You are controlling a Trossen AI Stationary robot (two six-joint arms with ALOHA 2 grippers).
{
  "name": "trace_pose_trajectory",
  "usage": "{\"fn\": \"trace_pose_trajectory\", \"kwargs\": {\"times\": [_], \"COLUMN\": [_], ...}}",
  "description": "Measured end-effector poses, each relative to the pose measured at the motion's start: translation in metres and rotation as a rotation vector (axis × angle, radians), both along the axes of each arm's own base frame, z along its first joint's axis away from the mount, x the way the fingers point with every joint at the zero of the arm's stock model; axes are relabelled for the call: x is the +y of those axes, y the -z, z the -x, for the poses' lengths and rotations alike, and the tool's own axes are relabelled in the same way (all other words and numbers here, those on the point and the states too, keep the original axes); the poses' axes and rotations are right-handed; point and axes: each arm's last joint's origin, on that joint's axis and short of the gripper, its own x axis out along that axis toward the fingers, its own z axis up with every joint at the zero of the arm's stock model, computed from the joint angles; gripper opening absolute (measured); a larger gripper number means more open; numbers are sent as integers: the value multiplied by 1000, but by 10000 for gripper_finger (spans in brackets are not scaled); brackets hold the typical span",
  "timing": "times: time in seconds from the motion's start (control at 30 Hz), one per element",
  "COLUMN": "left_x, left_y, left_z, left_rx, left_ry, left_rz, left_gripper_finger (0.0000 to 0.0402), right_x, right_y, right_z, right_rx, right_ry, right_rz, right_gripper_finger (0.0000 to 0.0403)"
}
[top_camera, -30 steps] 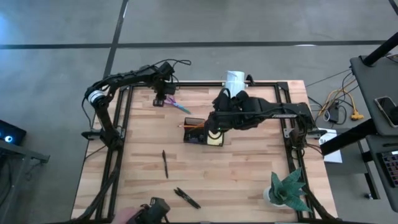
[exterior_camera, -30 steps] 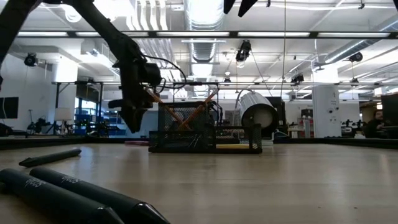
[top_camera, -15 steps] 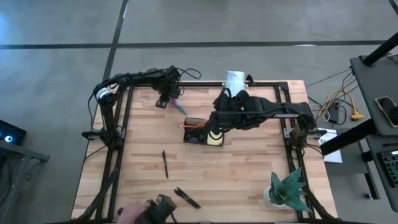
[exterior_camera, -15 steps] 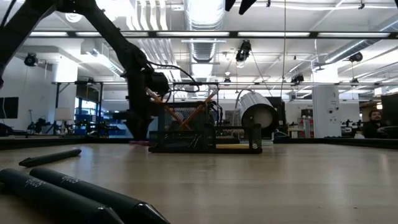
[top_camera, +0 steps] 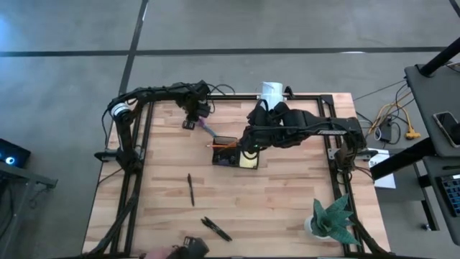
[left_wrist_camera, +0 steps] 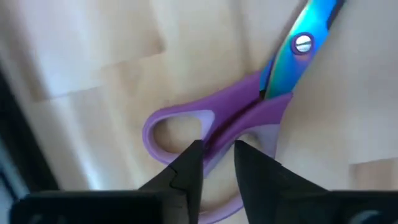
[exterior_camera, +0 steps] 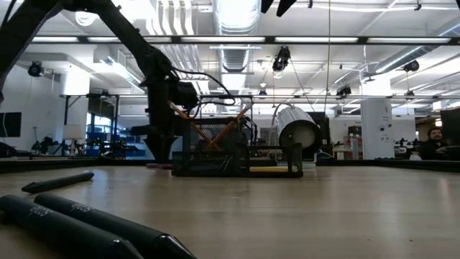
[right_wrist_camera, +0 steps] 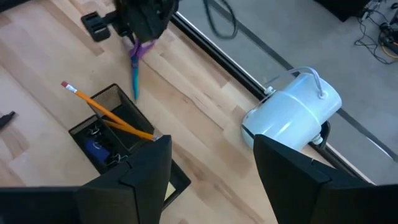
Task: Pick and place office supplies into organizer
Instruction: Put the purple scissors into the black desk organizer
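Note:
Purple-handled scissors (left_wrist_camera: 249, 106) with a blue blade lie flat on the wooden table at its far left (top_camera: 207, 130). My left gripper (left_wrist_camera: 219, 163) points down over them, closing on the handles; it also shows in the high view (top_camera: 192, 115) and the low view (exterior_camera: 159, 147). The black mesh organizer (top_camera: 231, 152) stands mid-table. It holds orange pencils (right_wrist_camera: 109, 113), and a yellow sticky-note pad (top_camera: 249, 162) sits at its right end. My right gripper (right_wrist_camera: 211, 180) hangs open above the organizer, holding nothing. A black pen (top_camera: 191, 189) lies nearer the front. My left gripper is closing on the purple middle bar (left_wrist_camera: 219, 134) where the two handle loops meet, one finger (left_wrist_camera: 186, 168) in each loop. The fingers come from above, pointing down, and lie across the handles. The scissors lie flat on the table, blade pointing away toward the organizer.
A white cylinder (top_camera: 272, 92) lies on its side at the far edge behind the organizer. A green spiky plant (top_camera: 332, 219) stands at the near right corner. Dark markers (top_camera: 215, 229) lie near the front edge (exterior_camera: 86, 223). Black frame rails (top_camera: 136, 155) border the table.
My left gripper has come down and a little toward the table's right, onto the scissors' handles. The right arm has kept still above the organizer.

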Motion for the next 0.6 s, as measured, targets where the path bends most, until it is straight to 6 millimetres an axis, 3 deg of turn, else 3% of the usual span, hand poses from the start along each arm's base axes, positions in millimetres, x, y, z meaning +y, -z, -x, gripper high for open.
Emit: {"fn": "trace_pose_trajectory", "kwargs": {"times": [0.27,0.4,0.6], "left_x": [-36,-52,-70], "left_y": [-1,6,20], "left_z": [-26,-32,-35], "left_rx": [-35,-29,-5], "left_ry": [-18,-1,-113], "left_rz": [39,43,-21], "left_gripper_finger": [26,39,81], "right_x": [-2,-2,-3], "right_y": [-5,-8,-9], "right_z": [5,7,8], "right_rx": [-4,-12,-19], "right_ry": [-9,-8,-1], "right_rz": [15,16,32], "right_gripper_finger": [219,219,219]}}
